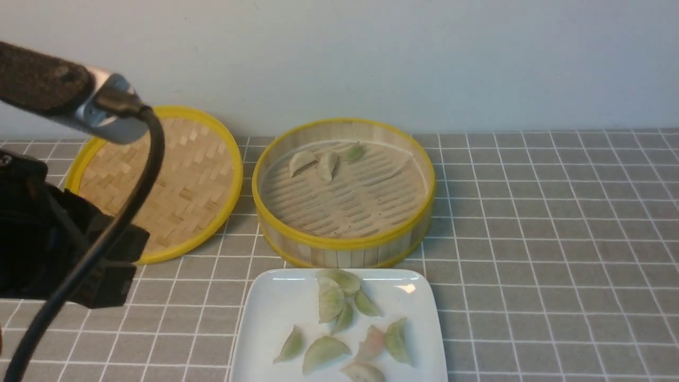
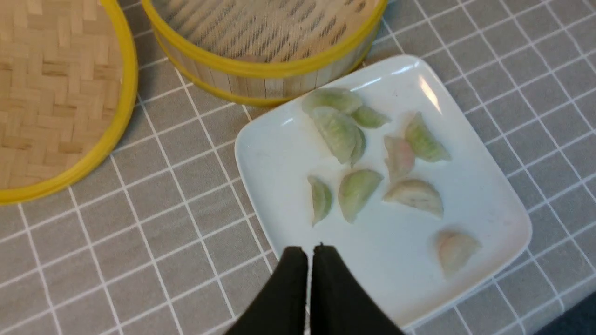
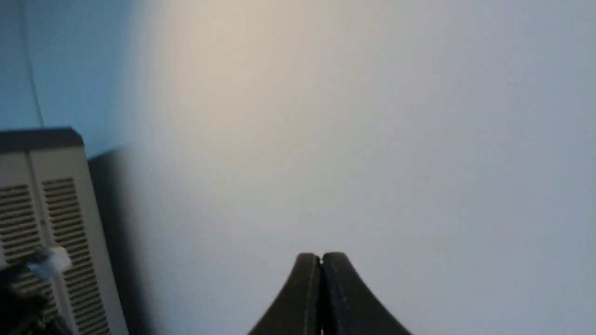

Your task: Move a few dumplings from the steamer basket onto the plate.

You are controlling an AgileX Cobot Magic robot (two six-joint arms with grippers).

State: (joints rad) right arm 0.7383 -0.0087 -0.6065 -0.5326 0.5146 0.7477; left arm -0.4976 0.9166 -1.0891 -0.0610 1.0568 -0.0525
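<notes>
Three dumplings (image 1: 327, 164) lie in the steamer basket (image 1: 345, 245), bunched by its wall on the side toward the desk's far edge. The plate (image 1: 265, 323) sits just beside the basket at the near edge and already carries a good scatter of them. Your left tool (image 2: 310, 253) hangs well to the left of the plate, jaws pressed together with nothing between them. The right tool (image 3: 321, 258) is likewise closed and empty, pointed at a bare wall. Expect the dumplings to be light, soft and probably tacky, so easy to squash or tear. Take one across its plump belly, not the thin pleated edge. Squeeze gently and lift straight up in case it clings to the slats.
</notes>
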